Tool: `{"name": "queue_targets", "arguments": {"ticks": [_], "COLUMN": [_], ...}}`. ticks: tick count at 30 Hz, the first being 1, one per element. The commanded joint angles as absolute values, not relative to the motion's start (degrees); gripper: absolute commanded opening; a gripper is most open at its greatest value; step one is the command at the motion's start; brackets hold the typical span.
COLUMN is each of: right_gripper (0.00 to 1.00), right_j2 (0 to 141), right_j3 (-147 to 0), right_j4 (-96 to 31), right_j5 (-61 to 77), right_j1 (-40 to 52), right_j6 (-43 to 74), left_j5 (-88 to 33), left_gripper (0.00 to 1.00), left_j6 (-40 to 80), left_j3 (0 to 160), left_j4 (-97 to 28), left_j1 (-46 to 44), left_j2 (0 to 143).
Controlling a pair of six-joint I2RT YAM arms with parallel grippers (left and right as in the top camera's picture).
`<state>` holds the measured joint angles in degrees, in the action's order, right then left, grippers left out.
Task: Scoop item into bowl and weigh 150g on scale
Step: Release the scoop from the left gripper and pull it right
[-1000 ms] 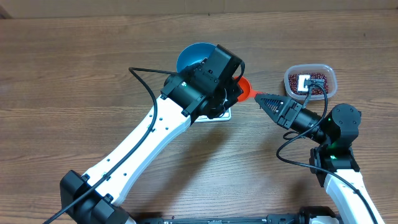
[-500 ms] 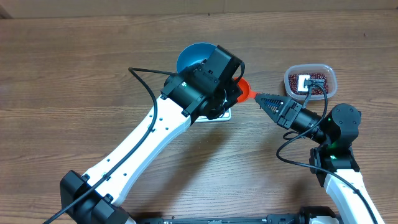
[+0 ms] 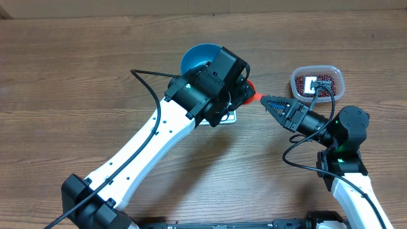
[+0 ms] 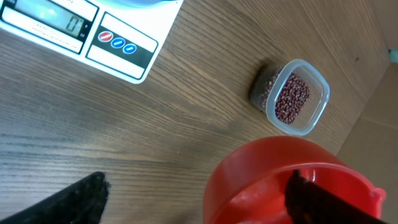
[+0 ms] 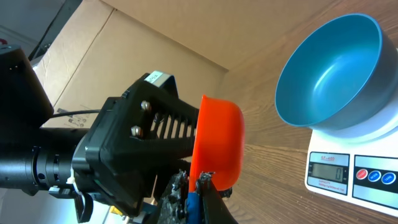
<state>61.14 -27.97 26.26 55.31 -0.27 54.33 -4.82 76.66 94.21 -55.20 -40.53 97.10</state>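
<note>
The blue bowl [image 3: 194,58] [image 5: 329,68] sits empty on the white scale [image 5: 348,174] [image 4: 93,31], mostly hidden under my left arm in the overhead view. A red scoop [image 3: 252,95] [image 4: 267,180] [image 5: 217,140] hangs between the two arms, empty. My right gripper [image 3: 266,100] [image 5: 198,180] is shut on the scoop's blue handle. My left gripper [image 3: 240,86] [image 4: 197,182] is open, its fingers spread wide, with one finger over the scoop's cup. The dark red-brown beans [image 3: 325,92] [image 4: 291,96] lie in a clear tub [image 3: 337,73] to the right.
The tub stands on the wooden table just right of the scale and behind my right arm [image 3: 343,127]. Brown cardboard [image 5: 143,43] shows beyond the table's far edge.
My left gripper has gone from shut to wide open, letting go of the scoop's cup. The right gripper has tightened on the handle. Both arms have barely moved.
</note>
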Motion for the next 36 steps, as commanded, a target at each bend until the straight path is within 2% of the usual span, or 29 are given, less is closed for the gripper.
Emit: {"name": "queue_targets", "arguments": {"ticks": [1, 12, 20, 27, 31, 36], "right_gripper": [0.04, 0.04, 0.04, 0.04, 0.04, 0.04], "right_j2": [61.1, 61.14, 61.14, 61.14, 61.14, 61.14], "right_j3": [-29.65, -29.65, -29.65, -29.65, -29.67, -29.91], "right_j4": [25.89, 10.83, 3.51, 1.15, 1.15, -0.62], "right_j5": [55.79, 55.13, 55.09, 55.09, 54.89, 53.54], "right_j1": [0.03, -6.9, -11.55, -12.58, -12.56, -12.56], "right_j6": [54.13, 45.89, 41.58, 39.94, 39.94, 40.01], "left_j5": [-4.05, -4.71, -4.69, -1.61, -0.64, -0.71], "left_gripper": [0.97, 1.0, 0.99, 0.99, 0.96, 0.99], "left_j6": [75.61, 65.63, 49.41, 42.68, 38.98, 36.27], "left_j3": [94.65, 94.65, 94.65, 94.65, 94.65, 94.65], "left_j4": [-55.57, -55.72, -57.34, -59.83, -61.25, -61.82], "left_j1": [-40.84, -40.4, -40.4, -40.4, -40.4, -40.42], "left_j2": [97.41, 97.38, 97.38, 97.38, 97.38, 97.38]}}
